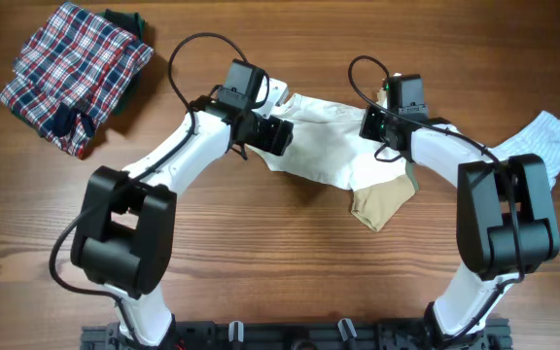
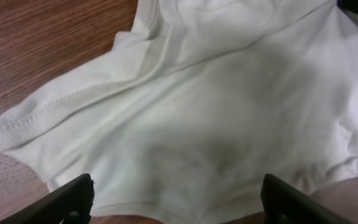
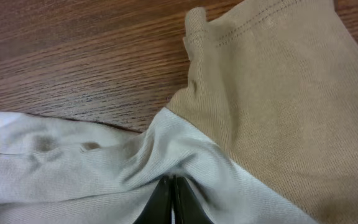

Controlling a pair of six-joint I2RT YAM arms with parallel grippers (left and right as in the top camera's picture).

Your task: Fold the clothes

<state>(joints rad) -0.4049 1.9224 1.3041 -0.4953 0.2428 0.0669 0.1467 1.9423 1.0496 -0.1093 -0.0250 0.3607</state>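
Open table [image 1: 290,292] in front; cream top [image 1: 324,146] centre, plaid garment [image 1: 74,73] left, striped garment [image 1: 552,141] right

The cream top [image 1: 324,146] is partly covered by the left claw [image 1: 275,136] and the right claw [image 1: 379,126]. The pale blue striped garment [image 1: 555,136] is half hidden behind the right arm [image 1: 508,204]. A dark green item [image 1: 124,17] is mostly covered by the plaid garment [image 1: 71,73].

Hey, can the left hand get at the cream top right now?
Probably yes. The left hand is open just above the cream top, with nothing between them; the right hand pinches its far side, out of the way.
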